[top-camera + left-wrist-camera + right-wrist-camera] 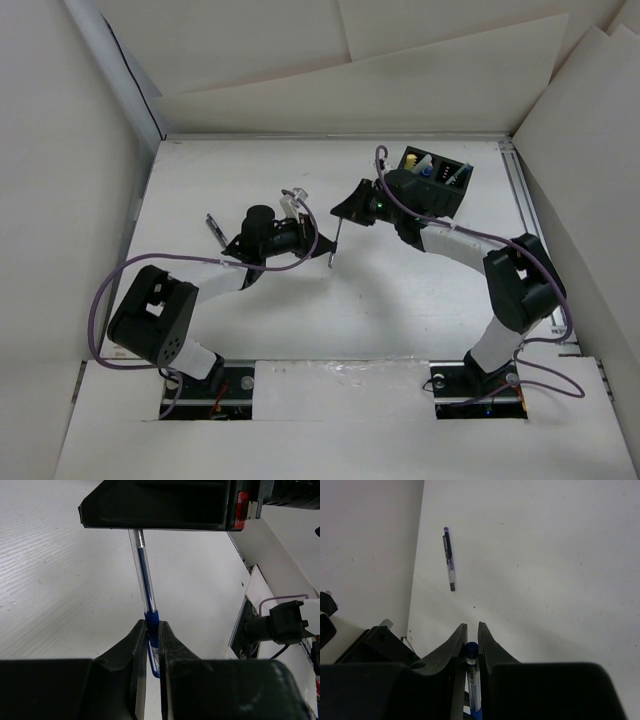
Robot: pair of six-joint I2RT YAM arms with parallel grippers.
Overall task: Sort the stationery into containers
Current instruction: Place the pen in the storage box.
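- White table (400, 300), matt and faintly ribbed, runs from the arm bases at the near edge to the far wall. Most of what shows of it is bare.
- Your left gripper (152, 627) is clamped on the blue cap end of a blue pen (145, 580). The jaws are pressed together, with the cap and its clip pinched between them.
- The pen is held off the table, bridging the gap between the two arms near the table's middle.
- Your right gripper (471, 630) is at the pen's other end. Its jaws are drawn in tight against the barrel, so both grippers have hold of the same pen.
- Expect the pen to be light and stiff, with a smooth clear plastic barrel that is probably slippery and could crack under a hard squeeze.
- The cap end or mid-barrel looks like the safest place to hold it. Pulling while both grips are closed could bend or snap it.
- A second pen (449, 560), dark with purple tints, lies flat on the table well apart from both grippers, towards the left wall.
- The container (437, 170), a small black box, sits at the far right behind the right arm. Tiny yellow and blue bits show inside, too small to identify.
- Paper walls (350, 60), white and overlapping, enclose the table on three sides.
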